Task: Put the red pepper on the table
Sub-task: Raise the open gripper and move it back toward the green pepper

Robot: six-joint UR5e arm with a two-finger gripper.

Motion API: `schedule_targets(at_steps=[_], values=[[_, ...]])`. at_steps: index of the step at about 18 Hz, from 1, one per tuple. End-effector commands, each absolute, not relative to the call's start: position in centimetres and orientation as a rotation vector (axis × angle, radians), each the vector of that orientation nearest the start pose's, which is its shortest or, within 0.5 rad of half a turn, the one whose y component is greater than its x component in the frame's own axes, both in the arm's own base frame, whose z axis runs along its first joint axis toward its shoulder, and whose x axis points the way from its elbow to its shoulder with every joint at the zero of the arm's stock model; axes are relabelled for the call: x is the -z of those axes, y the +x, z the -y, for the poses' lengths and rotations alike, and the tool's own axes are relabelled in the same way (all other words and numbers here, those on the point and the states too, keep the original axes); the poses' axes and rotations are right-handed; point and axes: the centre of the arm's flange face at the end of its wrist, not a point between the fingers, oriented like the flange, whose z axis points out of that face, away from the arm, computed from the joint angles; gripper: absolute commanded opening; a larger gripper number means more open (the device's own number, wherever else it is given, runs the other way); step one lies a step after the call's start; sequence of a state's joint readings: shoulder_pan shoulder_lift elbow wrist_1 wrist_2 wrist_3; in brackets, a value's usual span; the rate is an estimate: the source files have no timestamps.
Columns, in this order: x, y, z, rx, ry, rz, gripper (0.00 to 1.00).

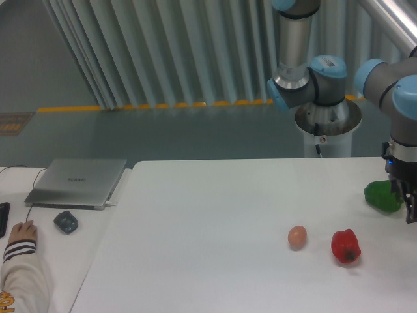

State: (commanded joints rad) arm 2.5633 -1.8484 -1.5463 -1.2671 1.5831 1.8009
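Note:
The red pepper [345, 246] rests on the white table [208, 208] at the front right, free of any grip. My gripper [406, 199] hangs at the frame's right edge, up and to the right of the red pepper and well apart from it. It sits just beside a green pepper [381, 195]. Its fingers stand apart with nothing between them, and part of the gripper is cut off by the frame edge.
A small orange-pink ball [297, 237] lies just left of the red pepper. On a separate desk at the left are a laptop [78, 182], a dark mouse [65, 222] and a person's hand [23, 235]. The arm's base [326, 120] stands behind the table.

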Motion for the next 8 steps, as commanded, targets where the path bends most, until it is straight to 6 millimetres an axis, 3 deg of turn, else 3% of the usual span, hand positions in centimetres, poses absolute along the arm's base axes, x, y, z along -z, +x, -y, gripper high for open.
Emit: schedule_targets(at_steps=[4,8], values=[[-37.9,-44.8,-42.2,-0.079,-2.88,-1.271,1.0],[-38.0,-44.9,-42.1,-0.079,-2.881,-1.269,1.0]])
